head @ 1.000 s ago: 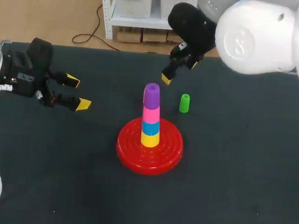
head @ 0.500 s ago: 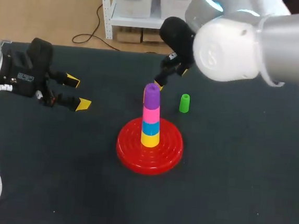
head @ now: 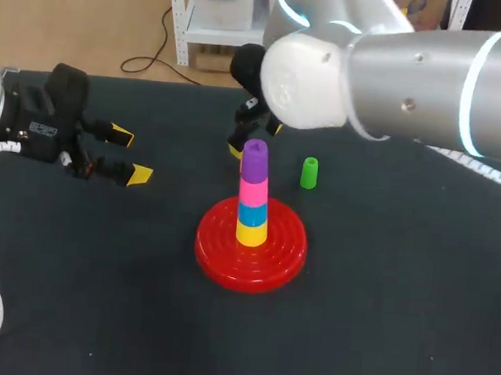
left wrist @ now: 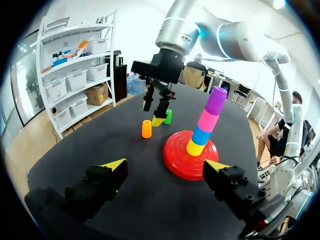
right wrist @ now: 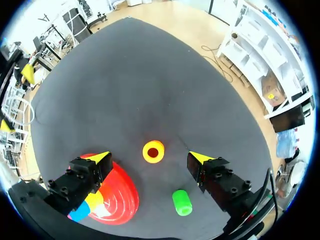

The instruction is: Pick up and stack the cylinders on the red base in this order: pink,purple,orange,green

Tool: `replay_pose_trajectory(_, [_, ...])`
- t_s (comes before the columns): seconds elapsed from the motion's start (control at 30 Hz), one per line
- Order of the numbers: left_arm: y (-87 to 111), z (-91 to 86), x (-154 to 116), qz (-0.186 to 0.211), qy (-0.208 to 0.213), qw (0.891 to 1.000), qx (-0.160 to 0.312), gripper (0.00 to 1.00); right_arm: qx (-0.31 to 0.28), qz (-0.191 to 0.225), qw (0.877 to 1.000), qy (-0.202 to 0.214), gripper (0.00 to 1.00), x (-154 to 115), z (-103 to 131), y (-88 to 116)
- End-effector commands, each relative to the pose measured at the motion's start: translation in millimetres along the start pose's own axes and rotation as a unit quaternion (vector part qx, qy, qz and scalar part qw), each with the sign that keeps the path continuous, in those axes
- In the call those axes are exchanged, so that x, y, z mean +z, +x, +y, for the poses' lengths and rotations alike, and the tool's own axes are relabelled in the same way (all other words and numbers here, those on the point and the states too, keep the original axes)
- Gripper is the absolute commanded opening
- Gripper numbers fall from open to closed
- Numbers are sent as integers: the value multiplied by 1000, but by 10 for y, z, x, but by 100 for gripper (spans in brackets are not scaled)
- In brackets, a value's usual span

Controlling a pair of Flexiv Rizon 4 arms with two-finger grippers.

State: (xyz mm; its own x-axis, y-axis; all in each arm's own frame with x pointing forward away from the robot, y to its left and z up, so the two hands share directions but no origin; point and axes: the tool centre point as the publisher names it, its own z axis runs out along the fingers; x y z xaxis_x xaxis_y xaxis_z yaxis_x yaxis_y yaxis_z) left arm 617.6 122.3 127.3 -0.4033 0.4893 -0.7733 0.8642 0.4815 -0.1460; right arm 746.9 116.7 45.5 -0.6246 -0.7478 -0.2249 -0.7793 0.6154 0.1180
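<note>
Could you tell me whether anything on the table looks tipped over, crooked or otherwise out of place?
Nothing stands out: the purple cylinder tops a straight stack on the red base, and the orange cylinder and green cylinder stand upright on the table beside it.

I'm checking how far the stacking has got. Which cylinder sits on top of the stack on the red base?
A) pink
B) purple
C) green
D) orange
B: the purple cylinder tops the stack on the red base, while the orange cylinder and the green cylinder stand apart from it on the table.
</note>
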Motion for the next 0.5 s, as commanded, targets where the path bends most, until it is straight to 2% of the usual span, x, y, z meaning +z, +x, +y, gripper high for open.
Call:
replay_pose_trajectory(0.03, [23, 0, -2, -5, 0, 1000, 1, 100, 2, 11, 1000, 1, 100, 66, -20, -67])
replay_pose_trajectory(0.5, [23, 0, -2, -5, 0, 1000, 1, 100, -9, 34, 999, 36, 100, 114, 0, -11])
